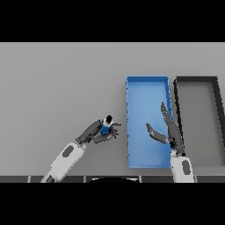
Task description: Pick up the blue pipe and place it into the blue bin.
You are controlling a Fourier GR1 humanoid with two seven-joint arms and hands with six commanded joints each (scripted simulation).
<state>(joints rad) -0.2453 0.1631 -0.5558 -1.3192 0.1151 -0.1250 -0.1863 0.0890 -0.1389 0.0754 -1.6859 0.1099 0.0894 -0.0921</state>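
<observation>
While the left hand (97, 132) sits over the grey table (61, 83) just to the left of the blue bin (147, 90), its fingers are curled round the blue pipe (106, 128), which it holds near the fingertips. That pipe is a short blue piece with a dark end pointing up and away from the robot; it stands roughly upright, tilted a little, and part of its lower body is hidden by the fingers wrapped about it. Whether it is lifted clear of the table or resting on it cannot be told from this view. It is outside the bin, close to the bin's left wall but not touching it. The left arm comes in from the lower left, its white and grey forearm angled up toward the right. The right hand (169, 132) shows over the right side of the blue bin, near that bin's right wall, with its fingers straight and pointing away from the robot and its thumb spread out to the left; it holds nothing. Its forearm rises from the lower edge just below the bin's near right corner. Right of the blue bin, just beside it, lies a black bin (195, 80) with a grey floor.
</observation>
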